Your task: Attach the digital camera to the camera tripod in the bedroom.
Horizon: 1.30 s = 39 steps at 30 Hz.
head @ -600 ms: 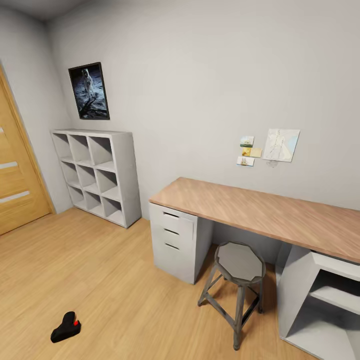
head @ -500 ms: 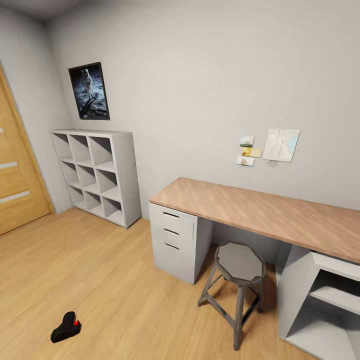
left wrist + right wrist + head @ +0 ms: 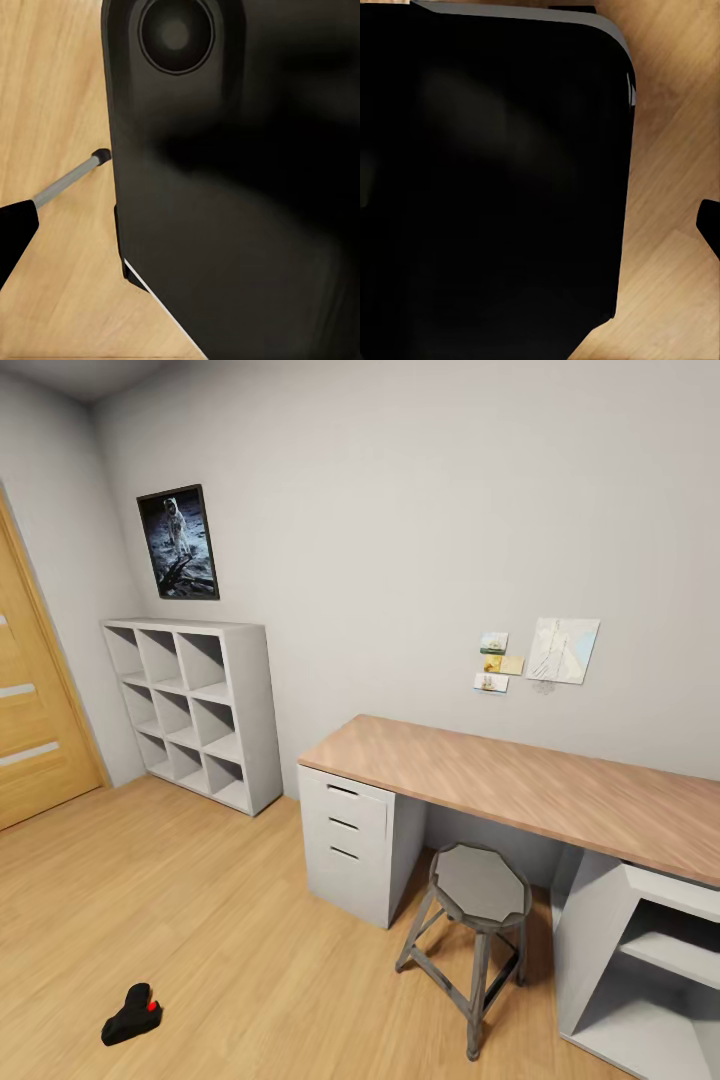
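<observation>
Moved: nothing; my head view matches the earlier ones, so I judge I am standing idle, task unstarted.
My claws: I cannot tell whether either is spread or pressed together; a dark body blocks both wrist views.
Silver rod [image 3: 64, 184]: black-tipped, over the floor [image 3: 250, 940], perhaps a tripod leg.
Camera [image 3: 132, 1015]: on the floor, well apart from stool [image 3: 480, 885] and desk [image 3: 530, 785].
Shelf [image 3: 195, 705]: against the far wall.

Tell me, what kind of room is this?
Probably a study corner of a bedroom or home office: a long wooden desk with a round stool, a white cube shelf and an astronaut poster.
</observation>
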Tool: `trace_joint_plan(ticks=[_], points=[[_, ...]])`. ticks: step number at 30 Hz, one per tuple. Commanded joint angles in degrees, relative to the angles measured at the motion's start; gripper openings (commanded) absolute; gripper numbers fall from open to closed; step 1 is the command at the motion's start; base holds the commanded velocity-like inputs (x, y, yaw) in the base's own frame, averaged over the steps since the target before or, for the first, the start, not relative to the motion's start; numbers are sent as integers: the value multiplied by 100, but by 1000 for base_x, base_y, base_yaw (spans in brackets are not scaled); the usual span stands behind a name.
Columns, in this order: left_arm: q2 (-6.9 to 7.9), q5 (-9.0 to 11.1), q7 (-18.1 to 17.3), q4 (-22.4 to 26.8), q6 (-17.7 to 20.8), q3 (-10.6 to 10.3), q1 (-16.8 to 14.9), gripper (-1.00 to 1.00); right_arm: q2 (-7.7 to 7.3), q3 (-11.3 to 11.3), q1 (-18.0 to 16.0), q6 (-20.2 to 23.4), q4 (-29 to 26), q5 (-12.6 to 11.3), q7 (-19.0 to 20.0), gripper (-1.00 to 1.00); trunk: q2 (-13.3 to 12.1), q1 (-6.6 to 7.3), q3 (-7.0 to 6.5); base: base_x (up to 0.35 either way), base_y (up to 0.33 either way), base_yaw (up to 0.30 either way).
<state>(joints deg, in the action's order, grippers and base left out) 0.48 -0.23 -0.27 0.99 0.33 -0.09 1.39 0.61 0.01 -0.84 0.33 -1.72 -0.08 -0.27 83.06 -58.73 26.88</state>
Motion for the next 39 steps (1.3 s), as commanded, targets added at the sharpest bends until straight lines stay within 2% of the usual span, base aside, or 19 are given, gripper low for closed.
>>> trace_joint_plan(ticks=[1,19,24,39], points=[[1,-2,-3,10,3,-1,3,100,1,0,-1,3,-3,-1,-3,100,2,0,4,0,0,0],[0,-11,-6,4,-6,-8,11,100,1,0,7,-13,20,-1,-2,100,2,0,4,2,-1,0],[39,4,17,21,-36,-9,21,100,-11,-2,-34,-38,23,-5,-4,100,2,0,4,93,-80,28],[78,51,39,32,-64,13,7,100,-32,6,-69,-7,14,8,0,100,2,0,4,49,-42,204]])
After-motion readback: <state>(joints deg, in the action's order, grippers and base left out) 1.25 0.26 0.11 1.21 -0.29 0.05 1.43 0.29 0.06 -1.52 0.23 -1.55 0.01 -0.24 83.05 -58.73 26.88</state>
